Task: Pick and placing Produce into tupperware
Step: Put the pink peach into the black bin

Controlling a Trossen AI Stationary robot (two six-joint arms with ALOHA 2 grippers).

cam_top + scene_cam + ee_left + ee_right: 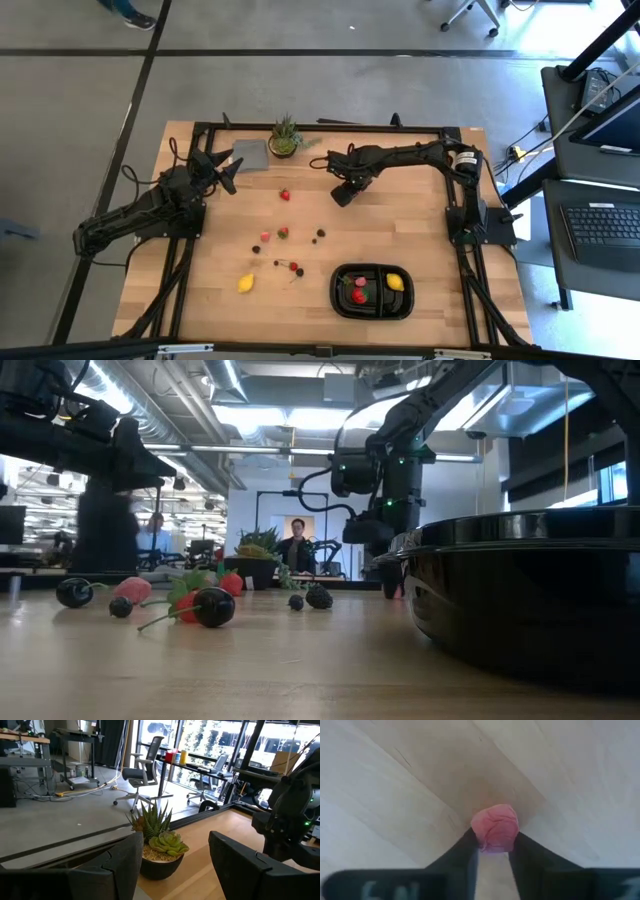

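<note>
In the left of the high view the left gripper (228, 172) hangs over the upper left part of the table (210, 300), beside the grey cloth (251, 153) and near the potted plant (284, 138); its fingers (120, 865) stand apart with nothing between them, framing that plant in the left wrist view.

Loose produce lies across the middle of the table: a lemon (246, 283) at lower left with its long axis slanting up to the right, a strawberry (285, 194) higher up, a pink bit (265, 237), a second strawberry (283, 232), and dark cherries (296, 268) with thin stems.

Right of centre, the right gripper (341, 194) is down at the table top. The right wrist view shows its two fingers (465, 852) pressed against either side of a pink piece (494, 827), which sits between the tips and juts beyond them.

At lower right the black tupperware (340, 298) lies with its long axis left to right, well apart from the right gripper; it holds a strawberry (358, 295) and a lemon (396, 282).

No legible writing shows anywhere
</note>
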